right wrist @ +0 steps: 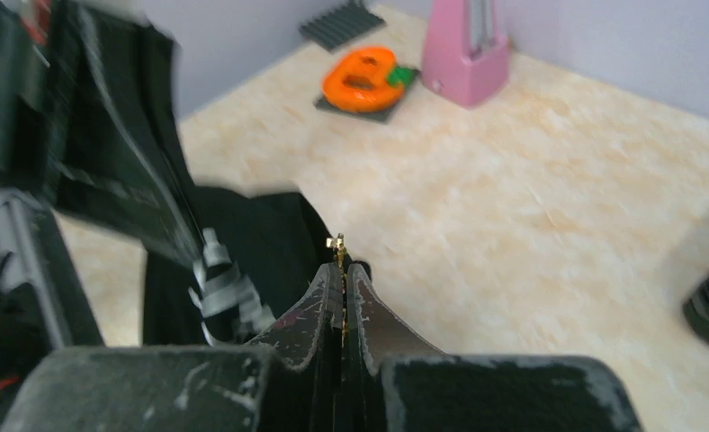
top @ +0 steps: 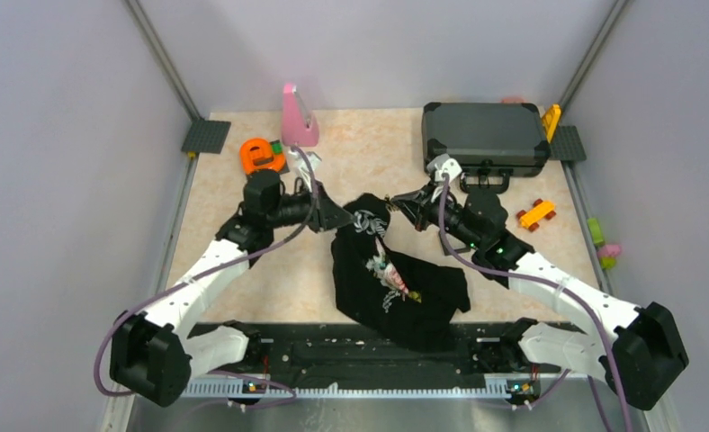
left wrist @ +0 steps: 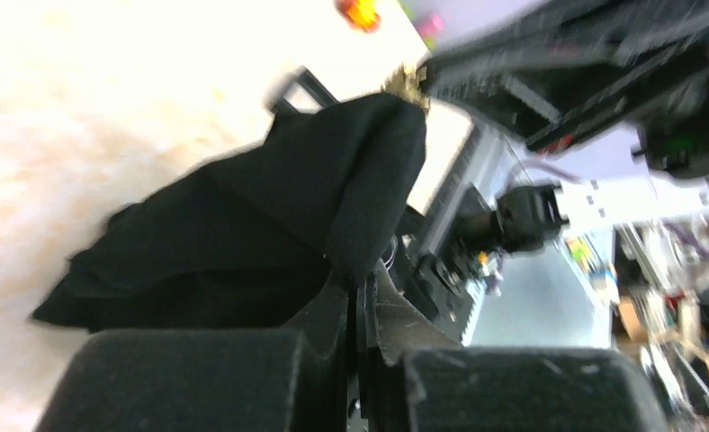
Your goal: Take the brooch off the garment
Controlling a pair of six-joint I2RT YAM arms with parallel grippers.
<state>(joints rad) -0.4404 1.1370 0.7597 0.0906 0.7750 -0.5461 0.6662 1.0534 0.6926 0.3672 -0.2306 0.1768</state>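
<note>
Left of the work: orange toy point(top: 261, 155) and pink stand point(top: 297, 117), both well apart from the cloth.

Left pincer point(left wrist: 362, 286) is clamped on a fold of the garment point(top: 396, 288), holding its upper-left corner off the table point(top: 369, 162). The rest of the shirt drapes toward the near edge, hem reaching the black base rail.

Right pincer point(right wrist: 343, 270) is closed on the brooch point(right wrist: 337, 244), gold tip poking past the fingertips at the shirt's raised top-right corner. The brooch is touching or just beside the cloth; can't tell if the pin is out.

Status, my read: both grips made, anchor plus pull. Left to do: separate the brooch from the cloth and set it down.

Room: bare table between the pincers and the far toys. The dark grey case point(top: 484, 135) sits close behind the right wrist, with the orange car point(top: 536, 214) beside the forearm, so pulling back-right looks tight. Straight up looks freest.
</note>
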